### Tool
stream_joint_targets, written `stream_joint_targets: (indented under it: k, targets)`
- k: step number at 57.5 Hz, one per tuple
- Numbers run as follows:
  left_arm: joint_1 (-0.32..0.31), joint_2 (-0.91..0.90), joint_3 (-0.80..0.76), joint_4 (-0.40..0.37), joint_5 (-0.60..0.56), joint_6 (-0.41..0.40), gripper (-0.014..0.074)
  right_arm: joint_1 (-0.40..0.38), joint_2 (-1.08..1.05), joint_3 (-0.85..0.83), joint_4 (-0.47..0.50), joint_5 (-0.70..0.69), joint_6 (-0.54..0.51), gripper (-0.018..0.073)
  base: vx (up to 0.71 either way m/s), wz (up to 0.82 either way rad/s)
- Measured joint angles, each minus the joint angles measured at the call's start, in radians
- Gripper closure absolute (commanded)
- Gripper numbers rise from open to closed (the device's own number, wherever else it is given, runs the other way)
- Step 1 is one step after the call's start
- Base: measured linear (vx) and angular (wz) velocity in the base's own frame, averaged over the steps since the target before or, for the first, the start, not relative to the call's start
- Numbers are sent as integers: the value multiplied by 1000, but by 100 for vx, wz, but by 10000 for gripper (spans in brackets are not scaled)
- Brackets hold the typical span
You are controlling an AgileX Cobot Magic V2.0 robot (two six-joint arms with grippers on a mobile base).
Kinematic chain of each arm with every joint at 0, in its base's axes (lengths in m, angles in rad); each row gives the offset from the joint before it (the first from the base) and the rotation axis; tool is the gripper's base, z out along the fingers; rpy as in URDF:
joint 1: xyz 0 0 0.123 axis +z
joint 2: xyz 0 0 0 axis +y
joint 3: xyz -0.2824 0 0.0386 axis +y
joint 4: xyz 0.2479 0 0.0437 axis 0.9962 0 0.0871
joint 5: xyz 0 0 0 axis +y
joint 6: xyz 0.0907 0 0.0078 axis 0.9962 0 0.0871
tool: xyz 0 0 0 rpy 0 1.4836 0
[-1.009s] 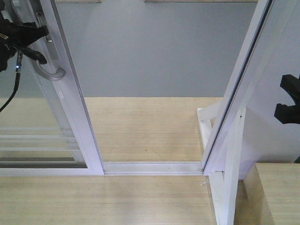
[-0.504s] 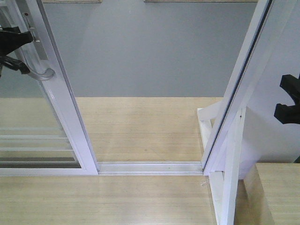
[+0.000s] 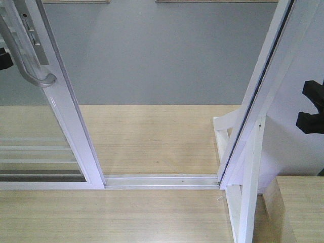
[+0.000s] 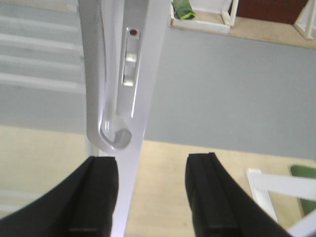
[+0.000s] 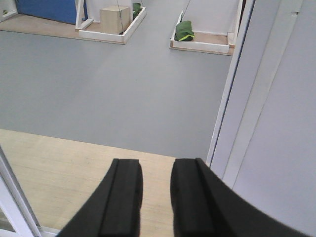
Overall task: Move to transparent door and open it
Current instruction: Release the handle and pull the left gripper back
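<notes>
The transparent door (image 3: 68,119) stands at the left of the front view, slid left, with its curved hook-ended handle (image 3: 39,77) on the white stile. Only a black bit of my left gripper (image 3: 4,58) shows at the left edge. In the left wrist view my left gripper (image 4: 150,165) is open, and the handle's hook (image 4: 114,136) lies just beyond the left fingertip (image 4: 98,187), not held. The stile (image 4: 148,74) runs between the jaws. My right gripper (image 5: 157,170) is slightly open and empty, beside the right door frame (image 5: 237,98).
The floor track (image 3: 162,180) spans the doorway to the white right frame (image 3: 258,96) and its wooden brace (image 3: 243,202). Grey floor (image 3: 162,55) lies beyond. A wood surface (image 3: 298,207) is at lower right. Far trays hold a green bag (image 5: 184,31) and a box (image 5: 114,19).
The door has slid further left. My left gripper has let go of the handle and drawn back left, almost out of the front view. The right arm has not moved.
</notes>
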State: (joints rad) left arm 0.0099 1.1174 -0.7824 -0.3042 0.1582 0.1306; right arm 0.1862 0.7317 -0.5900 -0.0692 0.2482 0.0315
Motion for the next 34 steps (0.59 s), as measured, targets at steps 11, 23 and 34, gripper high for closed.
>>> stream_joint_targets:
  k: [11,23,34]
  targets:
    - [0,-12,0,3,64,0,163,0,0,0,0,0,0,299,0,0]
    - [0,-13,1,46,62,0,228,0,0,0,0,0,0,299,0,0]
    - [0,-97,1,129,123,0,521,0,0,0,0,0,0,299,0,0]
